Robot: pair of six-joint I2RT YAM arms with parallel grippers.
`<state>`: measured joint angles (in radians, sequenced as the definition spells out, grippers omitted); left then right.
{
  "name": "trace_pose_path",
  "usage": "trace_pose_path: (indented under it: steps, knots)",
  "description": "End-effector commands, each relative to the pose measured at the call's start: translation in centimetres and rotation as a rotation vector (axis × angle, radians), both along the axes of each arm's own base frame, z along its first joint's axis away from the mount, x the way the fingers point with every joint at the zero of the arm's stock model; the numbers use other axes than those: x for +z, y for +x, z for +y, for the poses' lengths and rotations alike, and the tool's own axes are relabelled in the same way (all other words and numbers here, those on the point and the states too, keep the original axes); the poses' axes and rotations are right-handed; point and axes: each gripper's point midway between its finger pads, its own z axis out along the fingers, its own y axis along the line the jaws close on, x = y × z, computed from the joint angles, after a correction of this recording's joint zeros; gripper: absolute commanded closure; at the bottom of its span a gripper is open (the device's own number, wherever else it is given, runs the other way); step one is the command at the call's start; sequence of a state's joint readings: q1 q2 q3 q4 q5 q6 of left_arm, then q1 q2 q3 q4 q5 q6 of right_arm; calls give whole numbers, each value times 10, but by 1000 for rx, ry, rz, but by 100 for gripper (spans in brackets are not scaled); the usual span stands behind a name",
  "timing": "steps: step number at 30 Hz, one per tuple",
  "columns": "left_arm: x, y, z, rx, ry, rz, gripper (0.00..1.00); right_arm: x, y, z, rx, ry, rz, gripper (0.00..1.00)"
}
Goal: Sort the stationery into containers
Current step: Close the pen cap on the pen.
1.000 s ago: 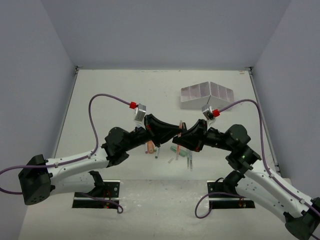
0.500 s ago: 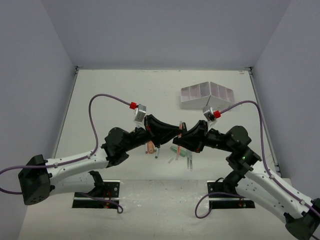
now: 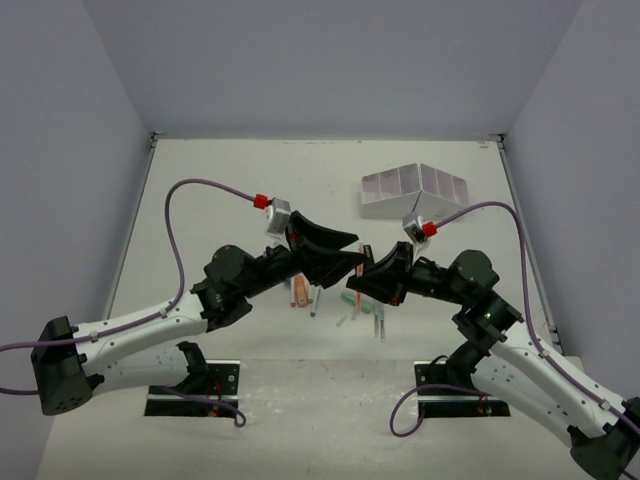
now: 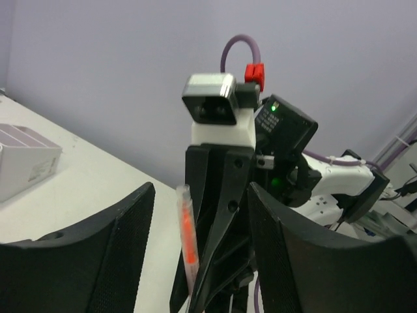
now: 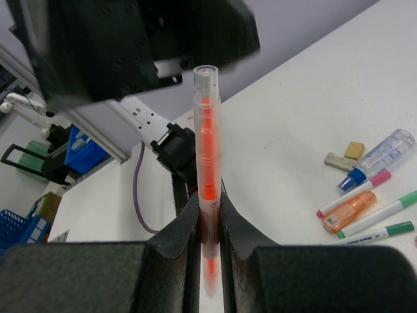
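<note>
At centre, right gripper (image 5: 208, 205): pinching orange pen (image 5: 207, 130) upright
Left gripper (image 4: 199, 189): wide open, empty
Tip: we'd close left before right releases

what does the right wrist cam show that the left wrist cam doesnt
Only the right wrist view: loose stationery lying on the table, including an orange highlighter, green-capped pens and a tan block.
Only the left wrist view: the white organizer at the frame's left edge, the left tool open, and the right arm's wrist camera.
Both: the clear orange-cored pen, with the right tool shut on it.
</note>
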<state>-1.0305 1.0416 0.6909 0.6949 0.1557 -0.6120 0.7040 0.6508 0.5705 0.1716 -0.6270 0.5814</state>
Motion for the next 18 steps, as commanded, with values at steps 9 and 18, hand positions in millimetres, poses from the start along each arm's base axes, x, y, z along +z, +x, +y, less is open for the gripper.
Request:
trace_pose_path:
  steps: [9,18]
  knots:
    - [35,32,-1,134,141,-51,43,7,-1,-5,-10,-47,-54,100]
    - [21,-10,-28,-166,185,-106,68,15,1,-13,-52,-76,-69,100]
